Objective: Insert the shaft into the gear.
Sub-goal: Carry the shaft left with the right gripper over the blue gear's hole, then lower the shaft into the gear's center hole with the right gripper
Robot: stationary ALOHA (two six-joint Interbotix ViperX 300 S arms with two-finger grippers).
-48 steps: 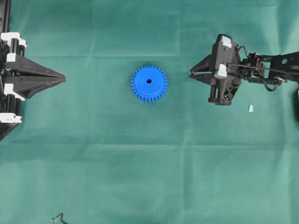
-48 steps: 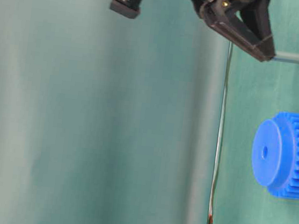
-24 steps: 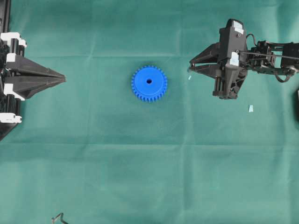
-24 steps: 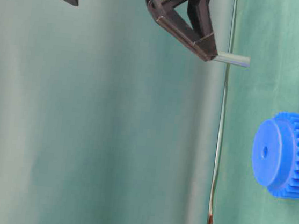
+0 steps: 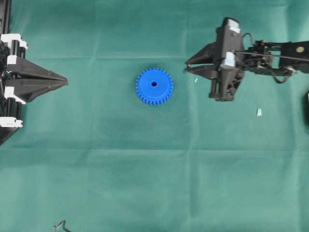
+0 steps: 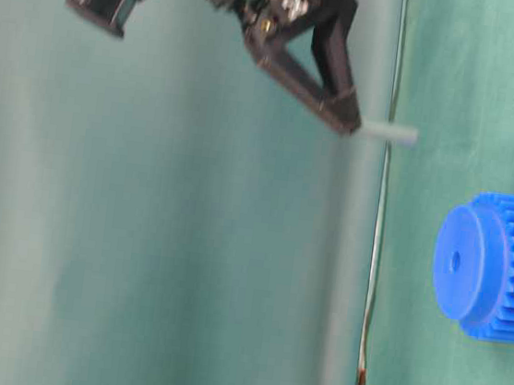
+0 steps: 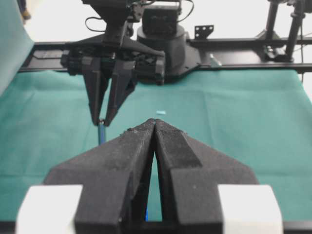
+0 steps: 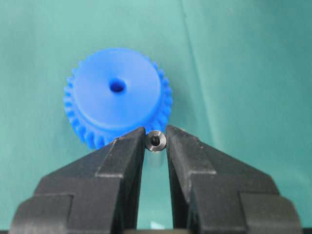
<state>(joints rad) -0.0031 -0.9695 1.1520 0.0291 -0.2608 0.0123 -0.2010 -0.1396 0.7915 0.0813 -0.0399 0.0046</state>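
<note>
Right gripper (image 5: 186, 68) raised above the tabletop (image 5: 145, 169), jaws clamped on the shaft (image 8: 156, 141) at the fingertips, arm stretched in from the right. Left gripper (image 5: 65, 81) parked high at the left edge, jaws pressed together.

overhead and wrist views share the gear (image 5: 154, 86).

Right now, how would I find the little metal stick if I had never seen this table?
Find the green table cloth and the blue gear in its middle. Beside it, the right gripper pinches the shaft between its black fingertips: a thin silver-grey pin, the shiny metal thing here.
</note>
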